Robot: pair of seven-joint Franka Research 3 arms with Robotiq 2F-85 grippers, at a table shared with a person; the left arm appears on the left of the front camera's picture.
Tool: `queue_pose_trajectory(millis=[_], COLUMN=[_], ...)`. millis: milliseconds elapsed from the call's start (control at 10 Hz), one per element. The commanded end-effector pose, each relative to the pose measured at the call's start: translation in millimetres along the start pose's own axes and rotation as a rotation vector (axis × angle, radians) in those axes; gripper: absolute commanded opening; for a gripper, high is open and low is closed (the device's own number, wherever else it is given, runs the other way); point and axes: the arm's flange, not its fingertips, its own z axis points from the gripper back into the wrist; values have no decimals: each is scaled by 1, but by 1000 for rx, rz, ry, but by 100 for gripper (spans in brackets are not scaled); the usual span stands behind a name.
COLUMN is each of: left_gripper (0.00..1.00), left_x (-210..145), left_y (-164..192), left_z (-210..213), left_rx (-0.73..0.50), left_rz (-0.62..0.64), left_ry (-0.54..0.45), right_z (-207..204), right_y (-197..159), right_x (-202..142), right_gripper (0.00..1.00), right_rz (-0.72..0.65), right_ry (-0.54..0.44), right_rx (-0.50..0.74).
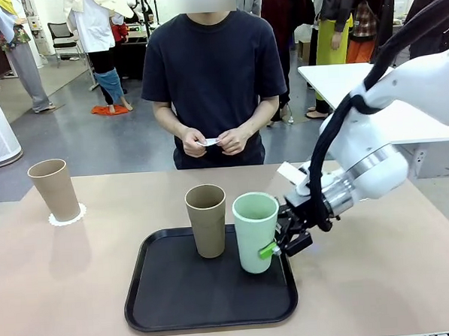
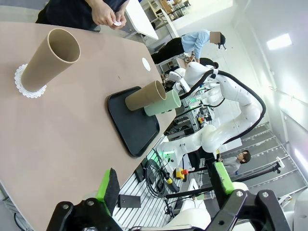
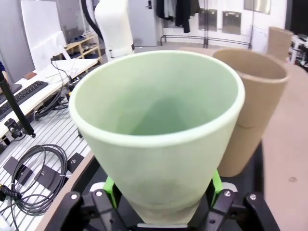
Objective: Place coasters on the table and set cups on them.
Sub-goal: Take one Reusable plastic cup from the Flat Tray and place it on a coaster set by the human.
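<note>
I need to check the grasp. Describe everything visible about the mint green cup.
The mint green cup is a tall, tapered, handleless tumbler with a matte, plastic-looking surface and a rounded rim. It is empty inside. It is held upright just over the right part of the black tray, close beside a tan cup on its left; whether the two touch is unclear. The right gripper is shut on its lower half from the right, with green pads pressed against opposite sides.
</note>
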Motion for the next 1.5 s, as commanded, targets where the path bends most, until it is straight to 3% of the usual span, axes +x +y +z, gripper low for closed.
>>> queue_pose_trajectory(millis=[0,300,600,1200,1300,1400], left_gripper=[100,100,100,100,100,100], left_x=[0,0,0,0,0,0], left_y=[-2,-2,-2,-2,-2,-2], left_z=[2,2,2,2,2,2], left_rx=[7,7,7,7,7,7], left_rz=[9,9,9,9,9,9], left_ry=[-6,-6,-6,-6,-6,-6], right_z=[54,119,150,150,151,195], right_y=[31,46,51,51,51,38], right_x=[44,96,132,128,130,114], right_gripper=[75,75,75,75,83,83], right_rz=[-38,-71,-110,-82,-93,-117], right_ry=[8,2,31,29,28,-14], right_rx=[-120,-194,-248,-257,-261,-332])
